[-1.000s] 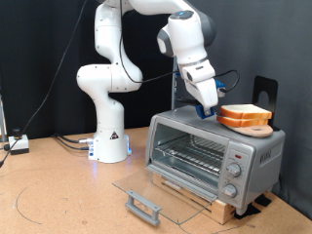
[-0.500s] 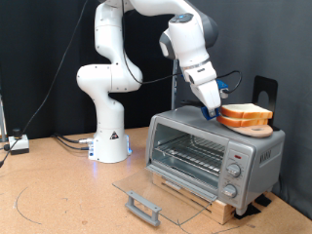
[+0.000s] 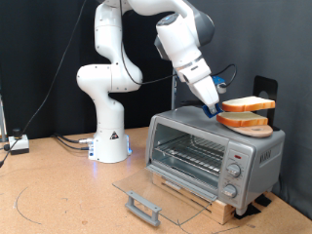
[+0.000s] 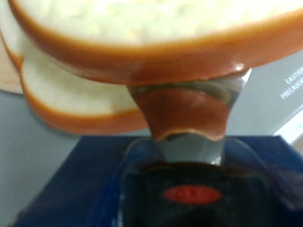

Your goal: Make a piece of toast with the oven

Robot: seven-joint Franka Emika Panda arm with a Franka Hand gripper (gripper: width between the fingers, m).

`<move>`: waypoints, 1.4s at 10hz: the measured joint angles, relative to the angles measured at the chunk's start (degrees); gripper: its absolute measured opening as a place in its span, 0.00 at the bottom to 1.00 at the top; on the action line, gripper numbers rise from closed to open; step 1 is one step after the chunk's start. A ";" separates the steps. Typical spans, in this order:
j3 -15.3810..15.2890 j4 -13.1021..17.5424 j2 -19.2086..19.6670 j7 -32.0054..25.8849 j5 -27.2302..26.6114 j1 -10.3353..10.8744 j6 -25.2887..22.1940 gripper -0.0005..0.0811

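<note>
Gripper: fingers closed on the handle of a spatula, its metal blade under the piece of toast; in the wrist view the crust fills the frame just ahead of the fingertips, pale face above it. Piece of toast: held clear of what lies beneath it, tilted slightly, extending away from the fingers toward the exterior view's right. Second slice: directly below the held one, apart from it, lying flat on the round wooden board on top of the oven. Oven: silver, boxy, below the fingers; glass door dropped fully open toward the exterior view's bottom left, wire rack visible inside, knobs on the panel under the slices. Other wooden board: beneath the oven. Table: brown, carrying the oven and the arm's white base.
</note>
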State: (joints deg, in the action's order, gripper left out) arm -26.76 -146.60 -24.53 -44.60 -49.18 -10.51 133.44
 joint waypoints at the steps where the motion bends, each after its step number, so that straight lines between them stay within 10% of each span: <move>1: 0.53 0.00 -0.21 0.02 0.01 -0.12 -0.18 0.49; 5: 1.57 -0.75 -0.25 -1.20 0.17 -0.99 1.65 0.49; 14: 14.20 -0.97 -0.90 -5.24 9.49 -10.78 -6.18 0.49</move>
State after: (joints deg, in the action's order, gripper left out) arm -12.56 -147.57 -25.43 -49.84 -39.69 -21.30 127.26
